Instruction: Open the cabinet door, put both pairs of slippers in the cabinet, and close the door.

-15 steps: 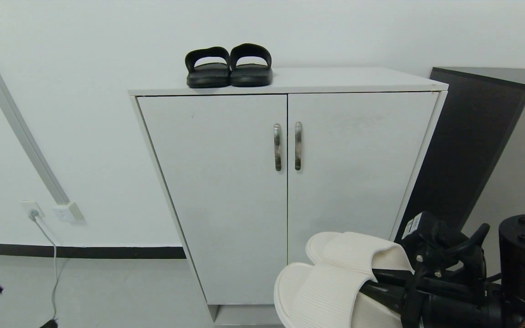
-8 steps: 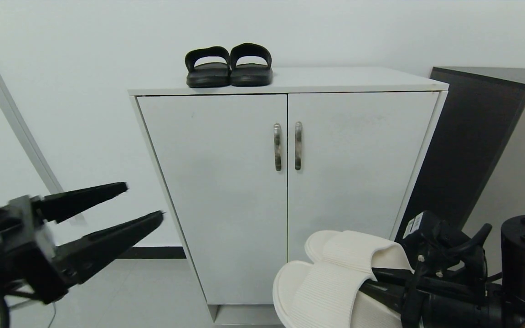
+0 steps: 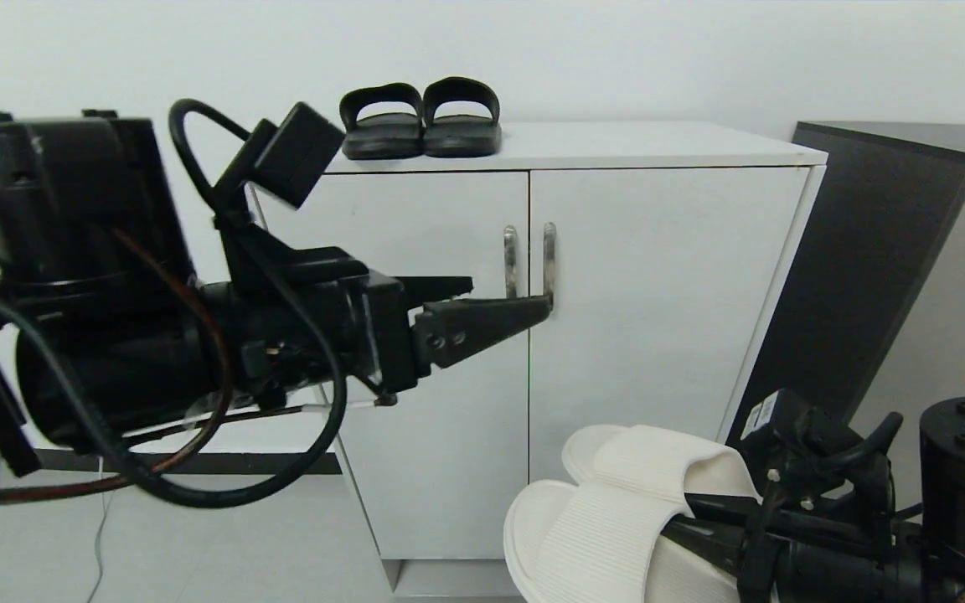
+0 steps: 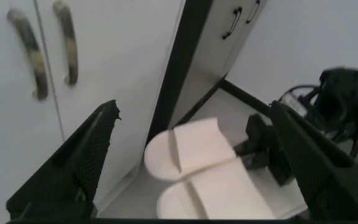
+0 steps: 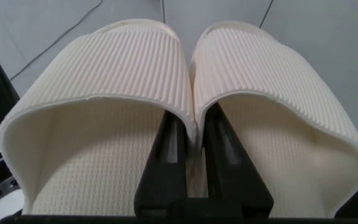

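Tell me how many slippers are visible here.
4. Two black slippers stand side by side on top of the cabinet. Two white slippers are held together by the right hand, low in front of the cabinet.

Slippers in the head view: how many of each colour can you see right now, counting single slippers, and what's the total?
Black slippers: 2
Cream slippers: 2
Total: 4
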You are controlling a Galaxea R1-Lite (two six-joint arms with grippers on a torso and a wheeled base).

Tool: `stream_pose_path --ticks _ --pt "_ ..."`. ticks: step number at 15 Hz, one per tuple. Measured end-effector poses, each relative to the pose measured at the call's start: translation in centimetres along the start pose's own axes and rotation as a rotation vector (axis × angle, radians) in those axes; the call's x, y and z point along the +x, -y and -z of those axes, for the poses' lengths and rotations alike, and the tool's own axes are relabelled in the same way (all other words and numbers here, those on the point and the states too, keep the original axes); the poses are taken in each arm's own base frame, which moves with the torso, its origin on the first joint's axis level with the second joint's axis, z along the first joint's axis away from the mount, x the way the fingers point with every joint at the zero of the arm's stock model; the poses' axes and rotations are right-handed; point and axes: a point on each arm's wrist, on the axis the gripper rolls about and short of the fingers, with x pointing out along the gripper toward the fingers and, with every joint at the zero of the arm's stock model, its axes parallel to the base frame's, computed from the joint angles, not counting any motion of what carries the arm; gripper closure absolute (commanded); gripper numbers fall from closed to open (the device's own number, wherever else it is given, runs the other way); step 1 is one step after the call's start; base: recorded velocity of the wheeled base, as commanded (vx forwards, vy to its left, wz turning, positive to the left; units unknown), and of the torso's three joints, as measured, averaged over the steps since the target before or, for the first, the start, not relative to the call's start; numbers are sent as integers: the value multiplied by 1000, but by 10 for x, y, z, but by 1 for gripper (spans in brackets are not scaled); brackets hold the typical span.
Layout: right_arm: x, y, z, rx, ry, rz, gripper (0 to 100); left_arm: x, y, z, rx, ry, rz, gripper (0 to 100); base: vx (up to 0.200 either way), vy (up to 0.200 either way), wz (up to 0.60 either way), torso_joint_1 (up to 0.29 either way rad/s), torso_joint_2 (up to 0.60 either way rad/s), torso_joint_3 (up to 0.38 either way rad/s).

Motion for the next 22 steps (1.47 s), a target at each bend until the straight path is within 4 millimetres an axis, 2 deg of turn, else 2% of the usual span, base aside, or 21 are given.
stream_pose_path --ticks 4,7,9,13,22 --pt "0 0 0 1 0 0 100 44 -4 -21 -73 32 67 0 0 0 0 0 0 0" --pt "0 0 0 2 -1 1 100 70 -13 -19 -87 18 75 0 0 0 0 0 0 0" --pt "0 0 0 2 -2 1 100 83 -27 -13 -99 1 47 0 0 0 0 0 0 0" --pt "0 0 0 2 -3 1 100 95 -52 -6 -114 -10 -12 0 0 0 0 0 0 0" --pt "2 0 1 -2 -10 3 100 125 -74 -9 -110 41 -128 0 0 0 0 0 0 0"
